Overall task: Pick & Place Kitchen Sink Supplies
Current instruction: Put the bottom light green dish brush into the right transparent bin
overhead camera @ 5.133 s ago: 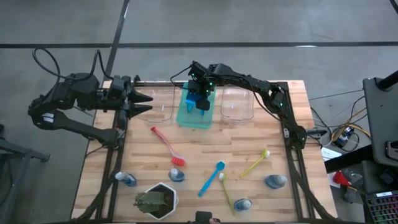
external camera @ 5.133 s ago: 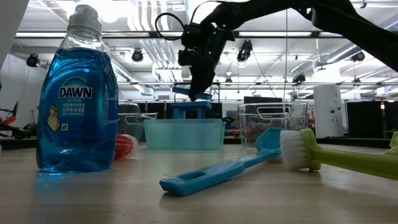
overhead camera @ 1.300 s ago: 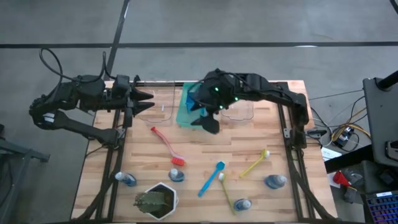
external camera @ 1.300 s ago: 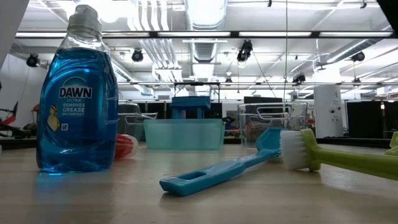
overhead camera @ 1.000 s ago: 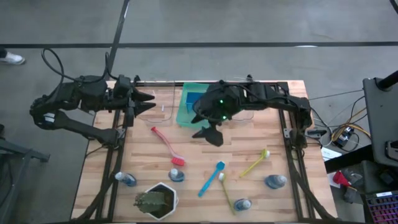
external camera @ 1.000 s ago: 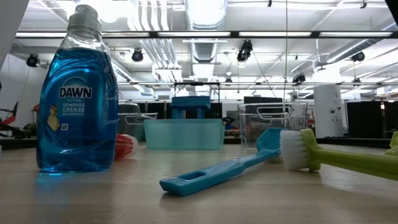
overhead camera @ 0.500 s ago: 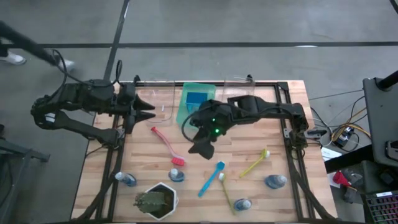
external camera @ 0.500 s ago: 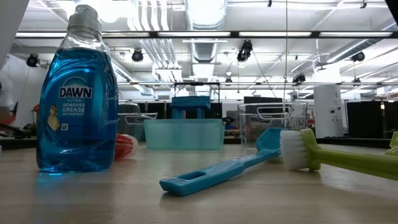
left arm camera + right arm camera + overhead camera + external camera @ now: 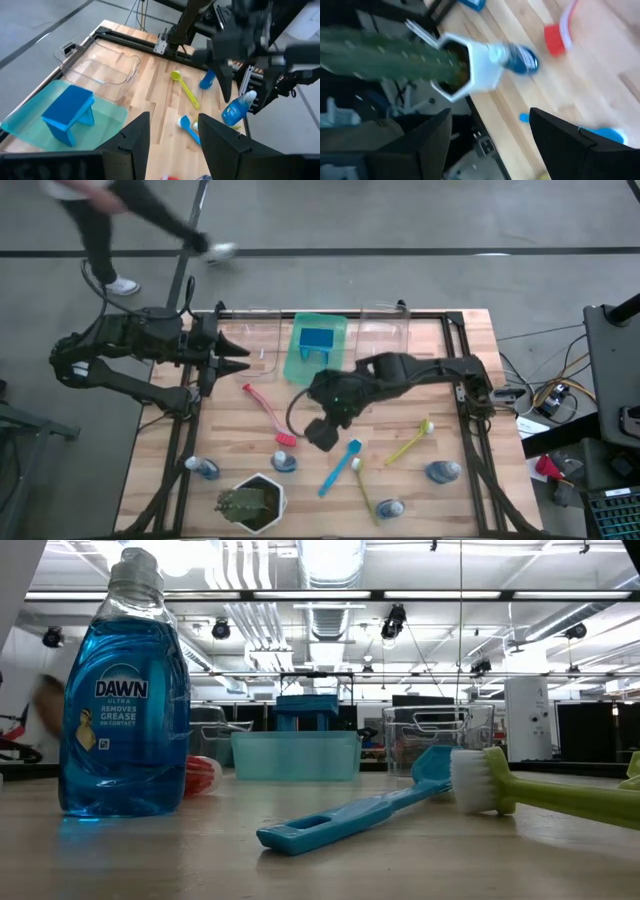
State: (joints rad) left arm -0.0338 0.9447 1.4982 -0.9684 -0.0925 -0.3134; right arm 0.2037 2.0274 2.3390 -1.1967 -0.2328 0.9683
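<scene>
A small blue stool-shaped stand sits in the green tray (image 9: 297, 370) at the far side. A red brush (image 9: 268, 414), a blue brush (image 9: 340, 467) and two yellow-green brushes (image 9: 410, 442) (image 9: 365, 492) lie flat on the table. Several small blue bottles (image 9: 284, 462) (image 9: 443, 471) lie near the front. My right gripper (image 9: 318, 434) hangs open above the table between the red brush's head and the blue brush, touching nothing. In the right wrist view its fingers (image 9: 420, 145) frame the table's edge. My left gripper (image 9: 243, 354) waits open at the far left.
A plant in a white hexagonal pot (image 9: 250, 502) stands at the near edge, left of centre. Two clear bins (image 9: 258, 340) (image 9: 382, 336) flank the tray. A person walks on the floor beyond the far left corner. Bare wood lies in the table's middle right.
My right gripper has travelled from beside the green tray toward the near edge and upward, rolling its wrist as it went, and now hangs by the blue brush. The things on the table have stayed put.
</scene>
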